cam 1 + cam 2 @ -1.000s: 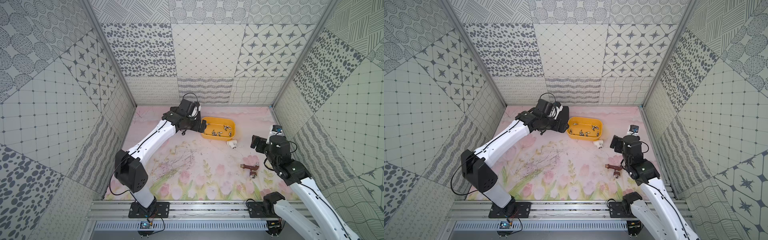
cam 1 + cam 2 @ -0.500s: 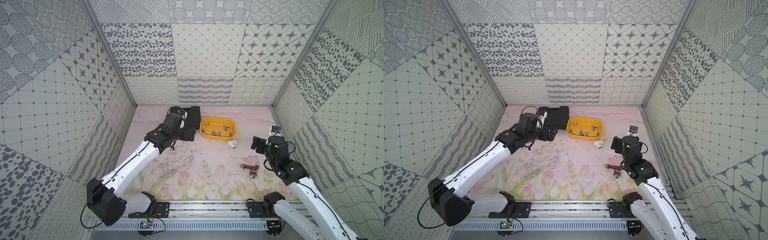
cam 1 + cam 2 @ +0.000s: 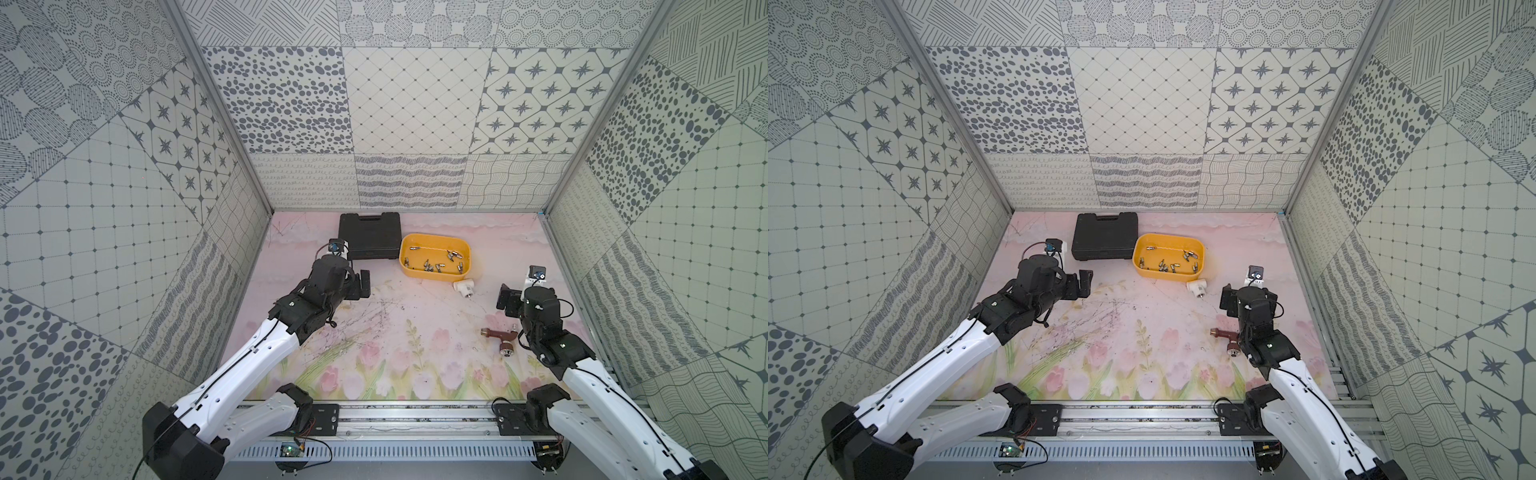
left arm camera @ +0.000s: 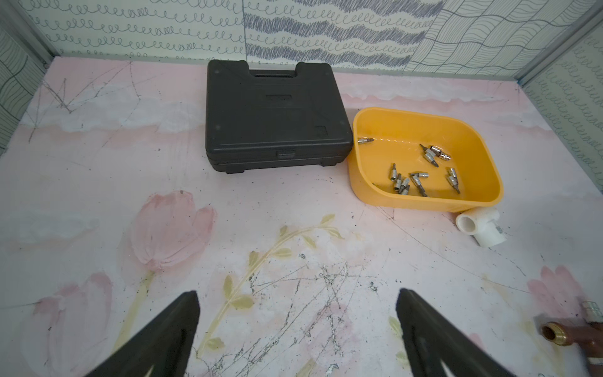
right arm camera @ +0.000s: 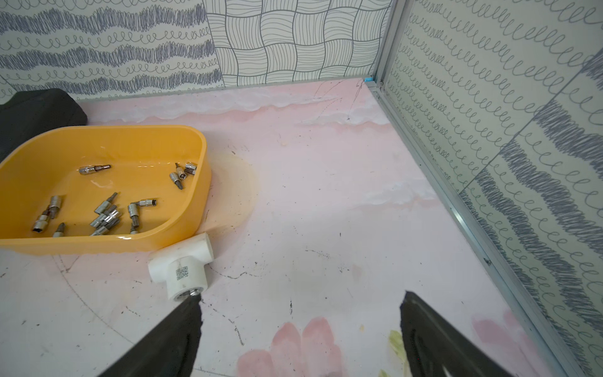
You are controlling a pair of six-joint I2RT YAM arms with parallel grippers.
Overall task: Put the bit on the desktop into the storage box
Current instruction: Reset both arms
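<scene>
Roughly twelve bits [image 4: 453,179], countable in wrist views only

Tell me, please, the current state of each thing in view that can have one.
storage box, upright, lidless, holding bits
bits, lying loose inside the storage box
black case, closed, lying flat
white pipe tee, lying on its side at the storage box's corner
brown tap, lying down, untouched
left gripper, jaws open, empty
right gripper, jaws open, empty
</scene>
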